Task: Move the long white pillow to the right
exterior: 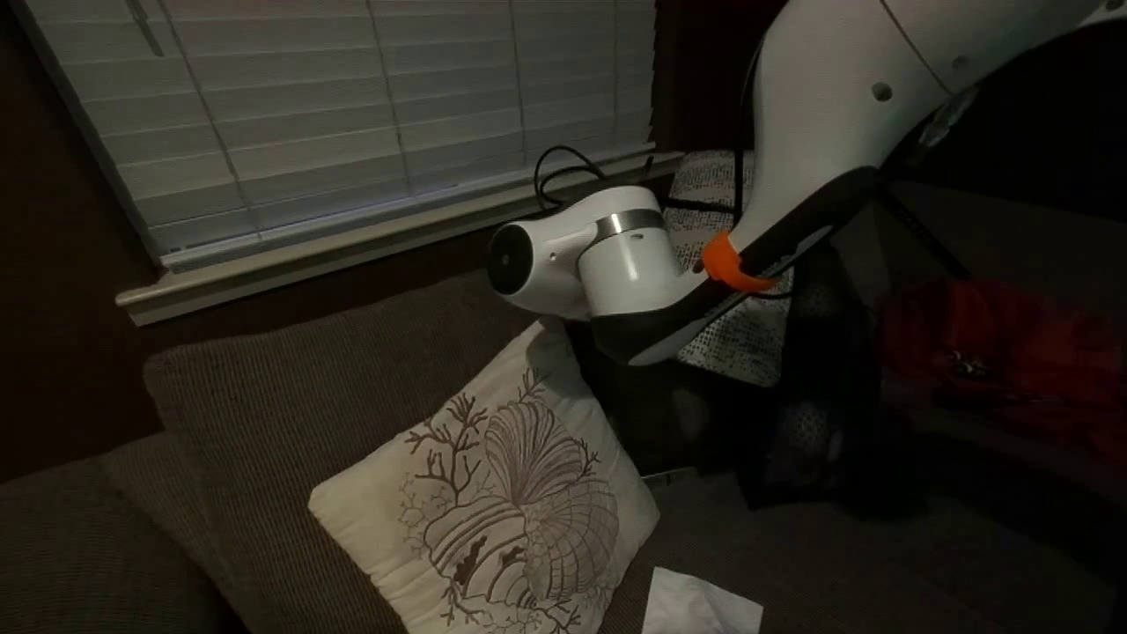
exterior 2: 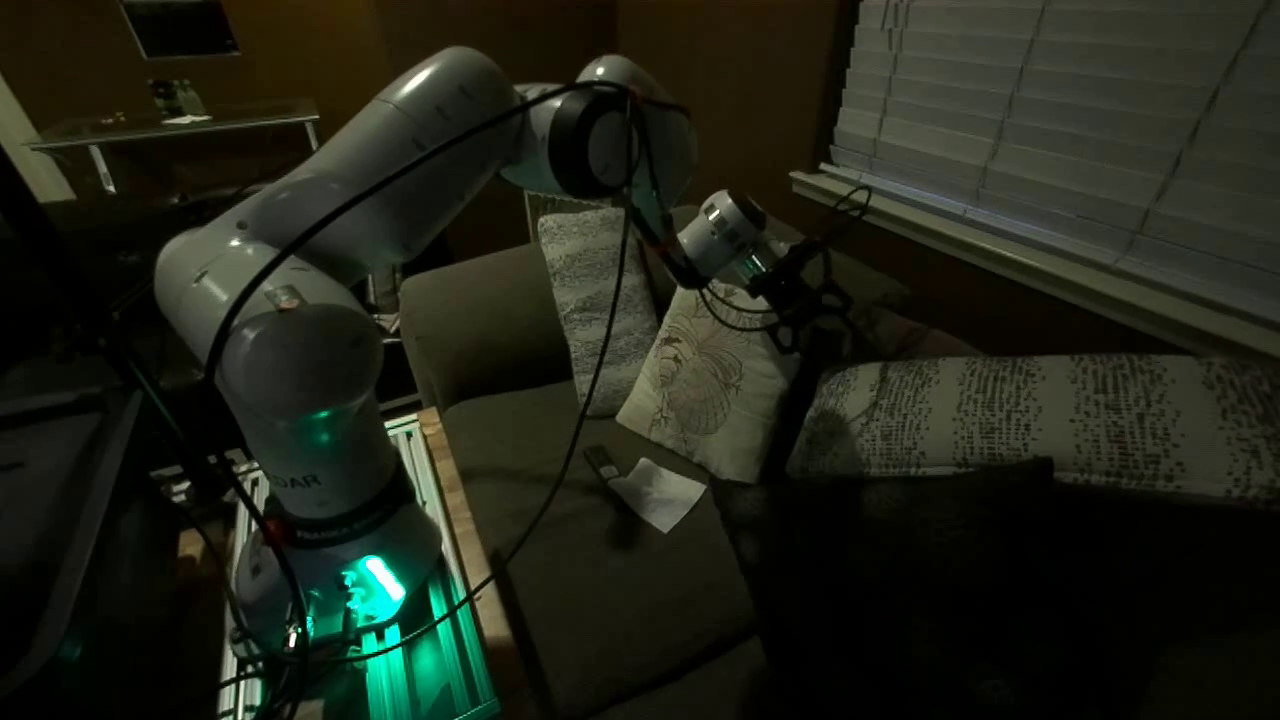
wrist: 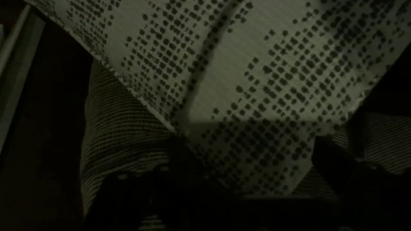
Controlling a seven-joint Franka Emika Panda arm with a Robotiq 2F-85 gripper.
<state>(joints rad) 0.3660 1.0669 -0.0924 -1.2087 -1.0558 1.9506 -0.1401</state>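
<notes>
The tool (wrist: 249, 150) is spread wide; in an exterior view, the long off-white fabric pillow with dark-flecked rows (exterior 2: 1050, 420) lies at its four o'clock, one corner showing between the fingers in the wrist view.

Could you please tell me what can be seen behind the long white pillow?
In the wrist view, a ribbed sofa cushion shows beyond the edge of the long white pillow. Whatever is directly behind is covered, so cannot be seen.
</notes>
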